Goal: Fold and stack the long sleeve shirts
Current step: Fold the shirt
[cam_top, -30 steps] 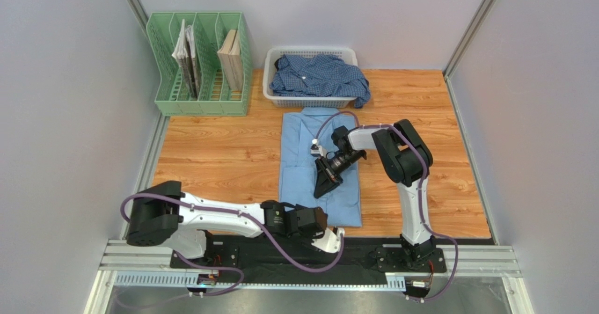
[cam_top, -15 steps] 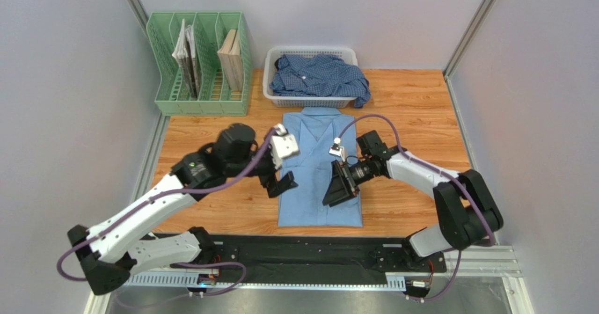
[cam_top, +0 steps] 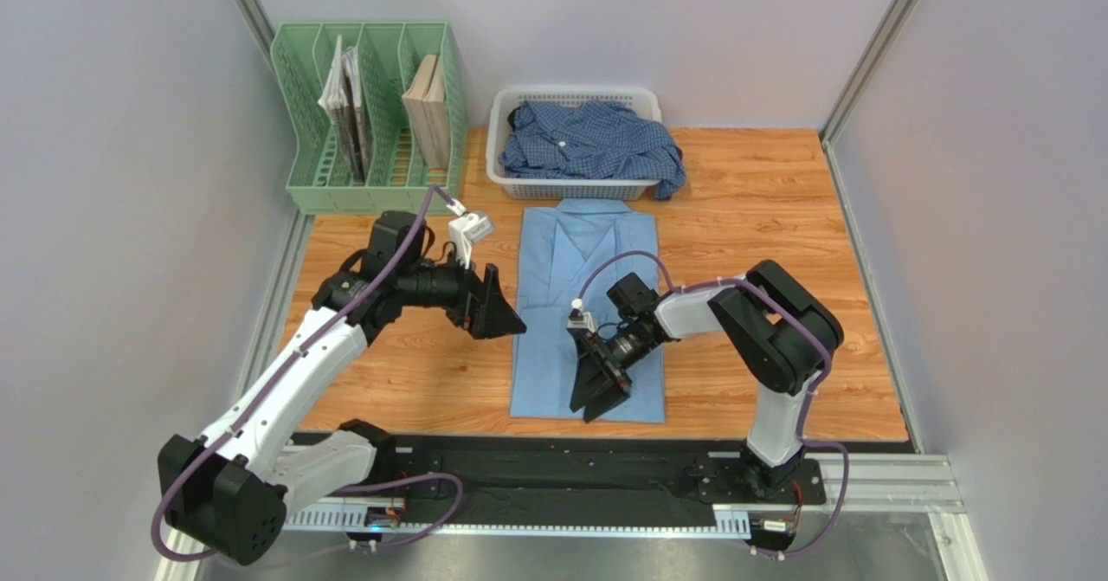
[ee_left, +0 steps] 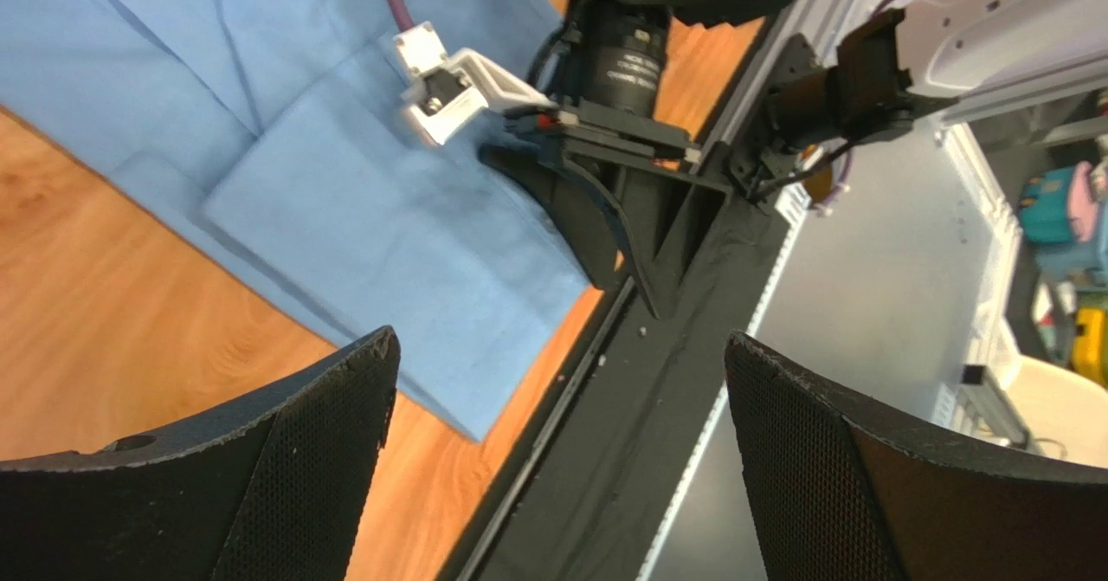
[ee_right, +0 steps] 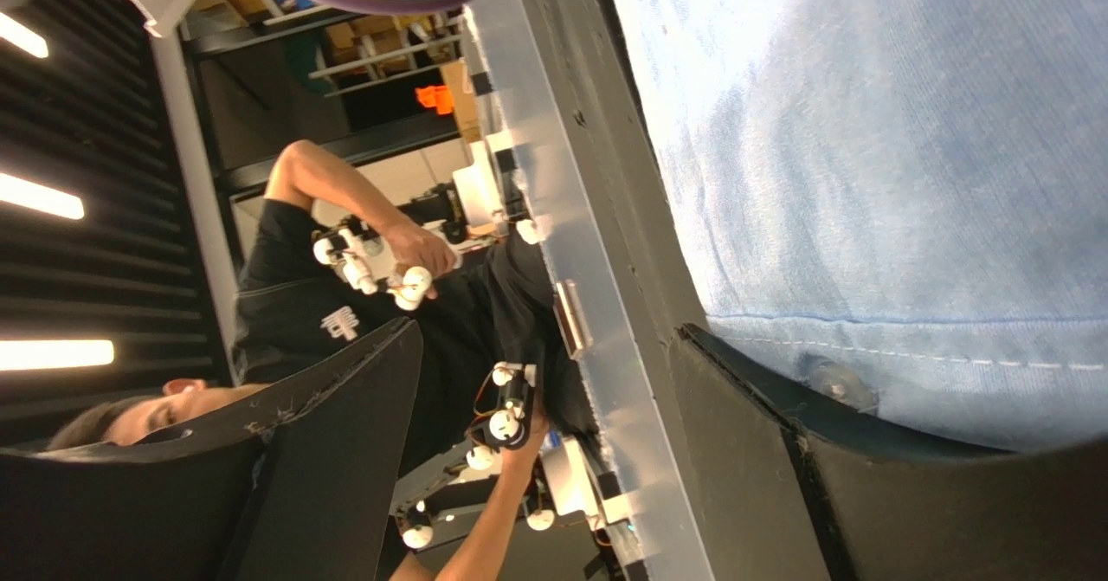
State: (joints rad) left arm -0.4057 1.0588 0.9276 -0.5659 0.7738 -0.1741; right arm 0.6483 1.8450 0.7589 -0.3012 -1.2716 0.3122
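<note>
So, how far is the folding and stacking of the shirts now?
Done: the light blue shirt lies flat, sleeves folded in. In hand: the open right gripper is at its near edge, the open left gripper beside its left edge. Left: folding it up, then the checked shirt, crumpled in the white basket, then stacking.
</note>
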